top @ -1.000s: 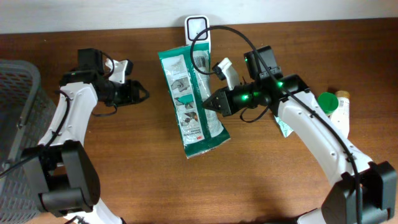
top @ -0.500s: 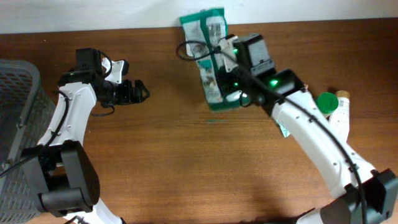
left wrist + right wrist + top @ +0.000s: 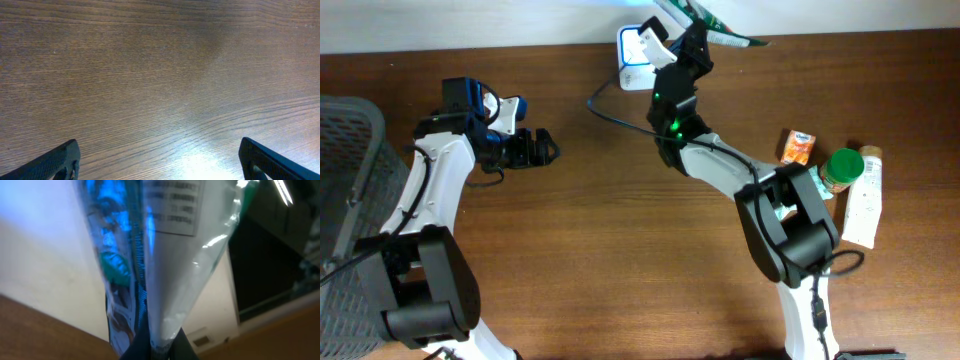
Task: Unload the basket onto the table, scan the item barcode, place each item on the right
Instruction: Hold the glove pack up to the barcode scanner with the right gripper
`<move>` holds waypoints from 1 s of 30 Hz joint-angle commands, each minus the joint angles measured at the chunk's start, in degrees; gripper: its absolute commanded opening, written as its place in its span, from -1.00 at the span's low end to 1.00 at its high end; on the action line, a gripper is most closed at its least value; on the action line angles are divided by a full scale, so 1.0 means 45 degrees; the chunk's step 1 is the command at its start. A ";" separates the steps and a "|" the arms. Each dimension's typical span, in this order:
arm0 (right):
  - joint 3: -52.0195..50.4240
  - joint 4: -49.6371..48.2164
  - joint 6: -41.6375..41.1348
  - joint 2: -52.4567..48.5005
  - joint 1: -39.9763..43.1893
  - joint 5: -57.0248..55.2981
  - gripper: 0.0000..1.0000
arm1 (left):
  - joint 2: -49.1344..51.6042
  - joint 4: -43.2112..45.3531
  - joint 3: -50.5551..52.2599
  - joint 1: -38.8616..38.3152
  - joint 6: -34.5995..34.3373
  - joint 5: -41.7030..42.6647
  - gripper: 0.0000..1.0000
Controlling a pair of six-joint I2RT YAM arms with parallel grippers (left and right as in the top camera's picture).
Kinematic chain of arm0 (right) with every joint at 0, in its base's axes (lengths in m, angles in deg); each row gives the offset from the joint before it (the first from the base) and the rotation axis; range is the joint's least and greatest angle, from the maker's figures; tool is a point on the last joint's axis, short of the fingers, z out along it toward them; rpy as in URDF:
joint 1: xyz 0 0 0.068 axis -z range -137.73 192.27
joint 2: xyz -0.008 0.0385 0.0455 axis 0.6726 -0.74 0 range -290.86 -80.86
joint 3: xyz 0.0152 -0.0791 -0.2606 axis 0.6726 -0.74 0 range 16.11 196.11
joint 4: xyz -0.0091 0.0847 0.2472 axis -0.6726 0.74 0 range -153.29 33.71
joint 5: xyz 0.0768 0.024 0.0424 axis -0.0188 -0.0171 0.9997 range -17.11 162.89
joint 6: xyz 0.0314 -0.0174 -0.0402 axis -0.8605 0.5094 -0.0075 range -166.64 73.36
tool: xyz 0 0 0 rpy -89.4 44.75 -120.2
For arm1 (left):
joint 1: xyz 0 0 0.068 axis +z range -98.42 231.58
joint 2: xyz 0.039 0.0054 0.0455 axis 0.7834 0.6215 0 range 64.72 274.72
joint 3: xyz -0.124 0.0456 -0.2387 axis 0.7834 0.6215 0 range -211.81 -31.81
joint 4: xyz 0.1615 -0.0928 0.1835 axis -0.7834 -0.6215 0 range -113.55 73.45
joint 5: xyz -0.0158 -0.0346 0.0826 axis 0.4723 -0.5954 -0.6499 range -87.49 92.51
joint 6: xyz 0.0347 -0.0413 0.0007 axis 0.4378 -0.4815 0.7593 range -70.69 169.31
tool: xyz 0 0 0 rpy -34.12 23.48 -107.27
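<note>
At the far left edge of the overhead view, a grey mesh basket (image 3: 345, 190), well apart from the work. Just right of it, in the upper left, the left claw (image 3: 542, 150): spread wide, holding nothing, hanging over the bare wooden surface (image 3: 570, 260). From its own wrist view, only two dark fingertips (image 3: 57, 160) in the lower corners, with wood grain between them. No part in the scan for now, by the look of it.

At top centre, against the back edge, the white scanner (image 3: 634, 45). Immediately right of it, partly cut off by the top of the frame, the green-and-clear pouch (image 3: 710, 22), lifted clear of the surface and pinched at one edge by the right claw (image 3: 152, 347), clamped narrow on the film. From the right wrist view: edge-on film above the pinch, a white printed label (image 3: 172, 202) near the top, a blue glow across the plastic. Impossible to tell whether the glow comes from the scanner, or whether that label carries the barcode.

Judged progress: pick-up and carry to the scanner done. Squaring the code to the scanner face, and a confirmed read, not yet evident. Probably left: a turn of the pouch toward the scanner, then setting it down.

At the right of the frame, an orange packet (image 3: 798, 147), a green-lidded jar (image 3: 840, 168) and a white bottle (image 3: 863, 205), close together, well apart from both claws.
</note>
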 commanded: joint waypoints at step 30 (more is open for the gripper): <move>0.2987 0.2997 -0.0204 -0.0991 0.0709 0.1899 -0.92 | -0.0029 0.0024 -0.0058 0.0034 0.0063 0.0053 0.98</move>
